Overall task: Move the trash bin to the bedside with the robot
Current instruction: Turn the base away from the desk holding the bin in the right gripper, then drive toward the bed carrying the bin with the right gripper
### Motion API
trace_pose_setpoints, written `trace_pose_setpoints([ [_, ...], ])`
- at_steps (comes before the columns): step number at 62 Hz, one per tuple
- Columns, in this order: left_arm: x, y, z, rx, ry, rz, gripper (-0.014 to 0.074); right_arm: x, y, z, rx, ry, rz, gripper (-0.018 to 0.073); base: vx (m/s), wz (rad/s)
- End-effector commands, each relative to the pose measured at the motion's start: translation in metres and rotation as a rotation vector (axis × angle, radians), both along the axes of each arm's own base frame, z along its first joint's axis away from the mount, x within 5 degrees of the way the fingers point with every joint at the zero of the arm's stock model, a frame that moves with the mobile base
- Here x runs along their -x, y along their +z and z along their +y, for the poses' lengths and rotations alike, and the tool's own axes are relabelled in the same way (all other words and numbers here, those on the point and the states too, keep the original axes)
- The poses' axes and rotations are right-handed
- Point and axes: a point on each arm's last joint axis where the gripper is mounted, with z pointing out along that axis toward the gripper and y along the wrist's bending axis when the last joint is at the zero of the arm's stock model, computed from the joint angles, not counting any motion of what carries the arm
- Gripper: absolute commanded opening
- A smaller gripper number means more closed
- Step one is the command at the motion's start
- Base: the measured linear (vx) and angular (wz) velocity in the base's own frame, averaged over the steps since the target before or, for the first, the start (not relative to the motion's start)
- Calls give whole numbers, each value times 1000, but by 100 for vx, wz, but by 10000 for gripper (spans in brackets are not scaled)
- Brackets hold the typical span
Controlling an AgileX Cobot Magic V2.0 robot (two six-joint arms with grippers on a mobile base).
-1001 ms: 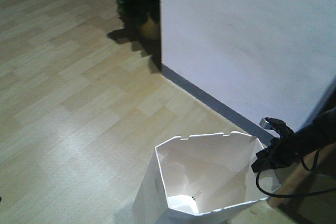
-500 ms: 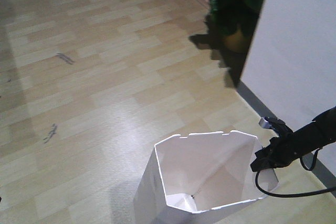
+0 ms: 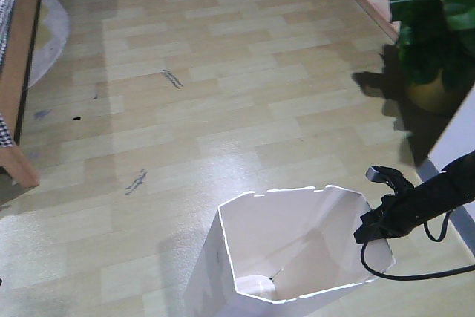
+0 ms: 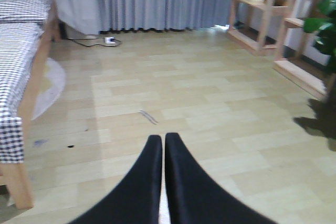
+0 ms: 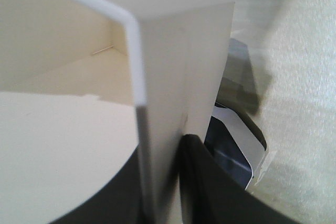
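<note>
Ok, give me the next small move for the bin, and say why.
Probably keep the grip and roll the base forward-left. The right end effector is clamped on the rim wall of the trash bin, and the bed stands far off at the left, with floor between them.

The trash bin (image 3: 297,239) is held up off the floor (image 3: 223,109), near the front. The right gripper (image 3: 369,229) is at the bin's right edge, with fingers (image 5: 215,192) on both sides of the wall. The bed (image 3: 16,72) is far to the left, a rug (image 3: 52,27) beside it. A plant (image 3: 430,20) stands at the back right.
</note>
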Motion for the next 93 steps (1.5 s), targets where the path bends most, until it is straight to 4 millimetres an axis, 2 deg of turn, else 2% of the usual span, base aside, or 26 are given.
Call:
trace_pose_setpoints([
  [1, 0, 3, 0, 10, 4, -72, -6, -6, 37, 11, -213, 1, 6, -5, 22, 38],
  [93, 0, 3, 0, 10, 4, -72, -6, -6, 37, 11, -213, 1, 6, -5, 26, 15],
])
